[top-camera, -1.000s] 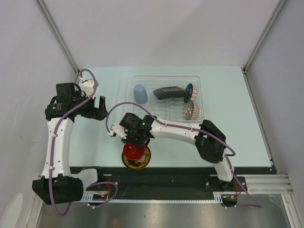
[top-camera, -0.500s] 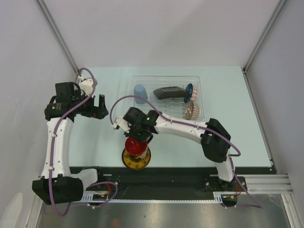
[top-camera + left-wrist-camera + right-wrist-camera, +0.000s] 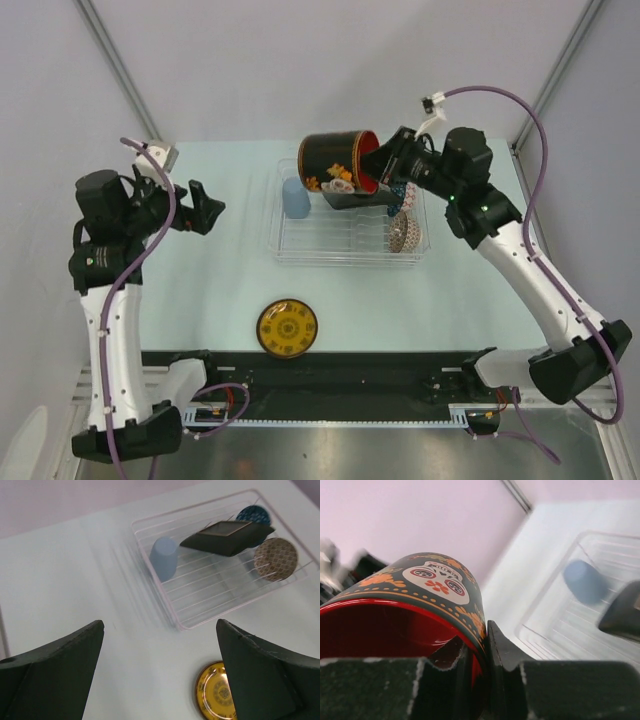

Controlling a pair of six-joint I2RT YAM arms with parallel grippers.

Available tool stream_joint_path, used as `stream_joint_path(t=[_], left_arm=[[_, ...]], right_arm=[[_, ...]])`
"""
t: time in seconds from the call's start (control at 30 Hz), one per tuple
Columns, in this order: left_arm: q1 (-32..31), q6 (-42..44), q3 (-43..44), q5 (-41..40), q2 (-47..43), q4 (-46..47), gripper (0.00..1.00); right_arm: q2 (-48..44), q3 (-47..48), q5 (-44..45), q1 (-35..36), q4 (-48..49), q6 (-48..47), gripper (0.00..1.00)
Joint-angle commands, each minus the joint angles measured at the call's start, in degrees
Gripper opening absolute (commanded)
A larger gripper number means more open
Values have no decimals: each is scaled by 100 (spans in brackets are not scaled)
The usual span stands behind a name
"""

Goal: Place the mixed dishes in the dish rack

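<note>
Placement is what matters now: the black mug (image 3: 335,160) hangs on its side above the back edge of the dish rack (image 3: 350,258), red mouth turned toward the right end effector (image 3: 372,168). That end effector is clenched on the rim, with one finger inside the mug and one outside, as the right wrist view shows.

A rim pinch is a thin hold, so I would bring the mug down slowly and roll the wrist to point the mouth at the ribs. The free stretch lies in front of the light-blue cup (image 3: 296,197) and the square black plate (image 3: 355,195) — I would aim there, well away from both. I would let go only once the mug bears on the ribs.

The left end effector (image 3: 205,203) hangs spread and empty over the left of the table (image 3: 480,280). The yellow saucer (image 3: 287,328) lies out on the table near the front edge — not yet loaded.
</note>
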Motion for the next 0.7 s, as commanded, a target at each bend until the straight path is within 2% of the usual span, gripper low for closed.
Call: stream_joint_path(t=[0.0, 0.07, 0.1, 0.2, 0.23, 0.3, 0.47, 0.67], left_arm=[[59, -245, -149, 1017, -316, 564, 100], [59, -359, -341, 1631, -404, 695, 100], [59, -464, -429, 1816, -509, 826, 100], [50, -1174, -868, 2503, -693, 1581, 100], [50, -1577, -1087, 2626, -712, 2010, 100], [24, -1843, -1264, 2986, -712, 2312, 100], [-257, -2459, -1722, 3233, -826, 3094, 100], [-899, -2785, -2170, 2794, -941, 3649, 100]], right_arm=[[-51, -254, -953, -149, 2412, 2940, 0], [28, -385, -953, -185, 2705, 3477, 0], [141, -456, -953, -194, 3080, 4150, 0], [431, -754, -936, -115, 4099, 5294, 0], [493, -799, -892, -19, 4339, 5516, 0], [651, -869, -813, 105, 4787, 5833, 0], [950, -948, -549, 473, 5393, 6230, 0], [1459, -975, -347, 825, 6177, 6643, 0]])
